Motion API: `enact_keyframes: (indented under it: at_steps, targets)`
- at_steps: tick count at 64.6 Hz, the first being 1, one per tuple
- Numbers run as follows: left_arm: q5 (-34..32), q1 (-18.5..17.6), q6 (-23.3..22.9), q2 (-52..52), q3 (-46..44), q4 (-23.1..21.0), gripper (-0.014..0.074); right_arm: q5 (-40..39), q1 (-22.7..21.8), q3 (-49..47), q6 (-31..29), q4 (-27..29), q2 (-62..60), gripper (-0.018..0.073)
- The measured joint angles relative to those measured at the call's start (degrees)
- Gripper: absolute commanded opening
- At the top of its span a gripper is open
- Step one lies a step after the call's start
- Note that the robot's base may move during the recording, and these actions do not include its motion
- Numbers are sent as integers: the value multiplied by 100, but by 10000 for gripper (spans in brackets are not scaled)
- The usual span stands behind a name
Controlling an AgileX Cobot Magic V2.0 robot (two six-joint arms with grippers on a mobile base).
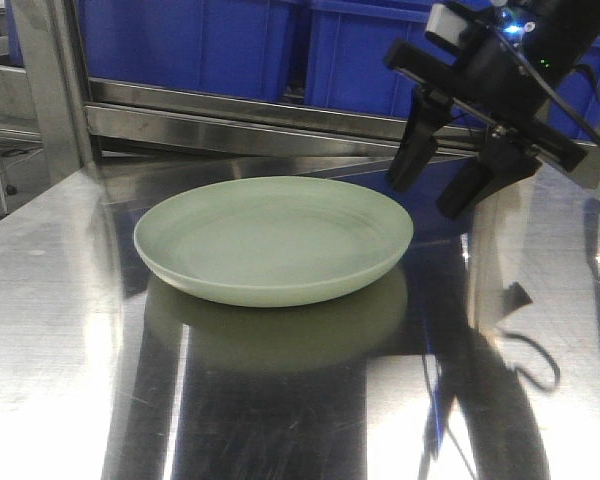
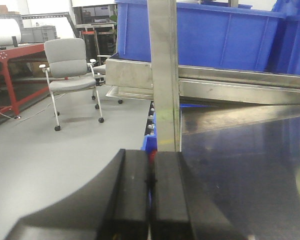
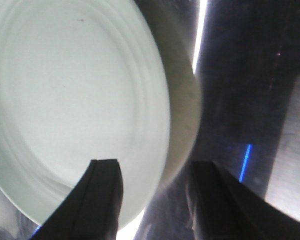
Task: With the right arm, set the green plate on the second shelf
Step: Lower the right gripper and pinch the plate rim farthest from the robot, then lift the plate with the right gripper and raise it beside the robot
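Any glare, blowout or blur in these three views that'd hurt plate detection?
Front view: steel table throws bright streaks and mirrors the green plate, plate itself sharp. Right wrist view: plate overexposed to near white, soft focus, right gripper dark. Left wrist view: evenly lit, left gripper close-up and slightly blurred.

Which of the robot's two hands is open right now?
The right hand: its two black fingers are spread apart near the rim of the green plate. The left hand has its fingers pressed together, away from the plate.
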Motion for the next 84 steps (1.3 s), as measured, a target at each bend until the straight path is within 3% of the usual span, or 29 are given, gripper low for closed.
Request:
enact_keyframes:
  at_steps: [27,33,44,84]
  targets:
    - [0,0,0,0,0,0,130,-235,286,-9,-35,183,399,402]
    - [0,0,0,0,0,0,130,-263,294,-9,-45,183,399,302]
    - [0,0,0,0,0,0,130,-284,294,-9,-45,183,399,37]
    - [0,0,0,0,0,0,130,-173,294,-141,-68,78,112,57]
